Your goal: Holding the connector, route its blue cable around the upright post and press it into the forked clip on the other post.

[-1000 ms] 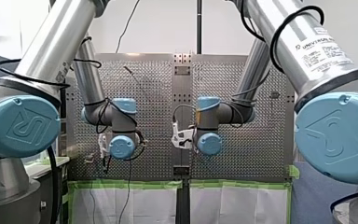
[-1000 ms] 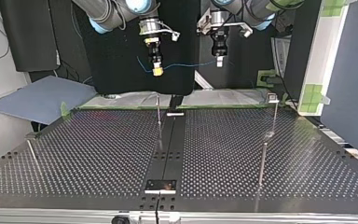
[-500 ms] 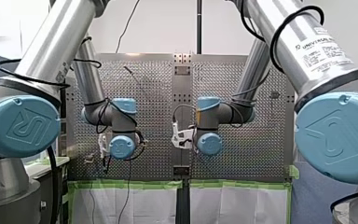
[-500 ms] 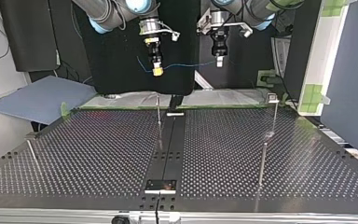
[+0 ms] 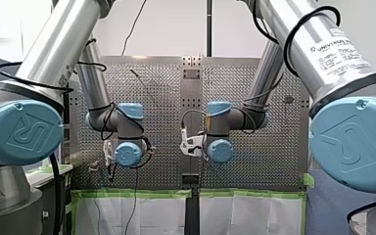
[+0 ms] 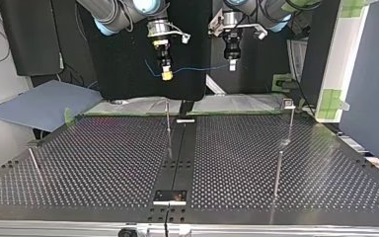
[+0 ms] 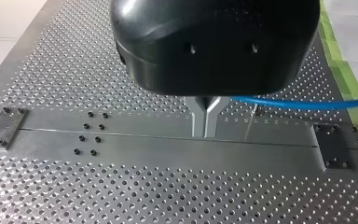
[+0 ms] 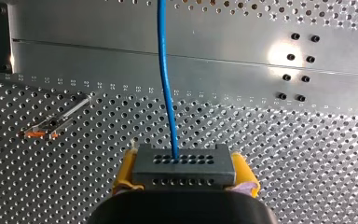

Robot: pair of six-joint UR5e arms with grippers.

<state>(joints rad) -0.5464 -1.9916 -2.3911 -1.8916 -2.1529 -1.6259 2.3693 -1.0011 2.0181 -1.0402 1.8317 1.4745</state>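
Grippers both have a hold. My right gripper [image 6: 166,74] is clamped by its yellow pads [image 8: 127,169] on the grey connector [image 8: 182,166]. My left gripper [image 7: 205,131] has its metal fingers [image 7: 198,116] pressed together, apparently pinching the blue cable [image 6: 202,68] further along. Both hang high over the arm-side edge of the bench [image 6: 103,158], and the cable spans the gap between them with a slight sag.

As I read it, routing has not begun, so the job is to carry that span down to the hardware. One thin upright post [image 6: 168,121] stands near the middle of the arm-side edge. A second post [image 6: 290,121], toward the corner at the top view's right, is for the wrap, and the first carries what I take for the forked clip, though it is too small to be sure. Lower the cable well below the second post's tip before wrapping, and keep it lightly taut so it cannot ride off. Then line it up with the fork's slot and press straight down, keeping the hold on the connector firm.
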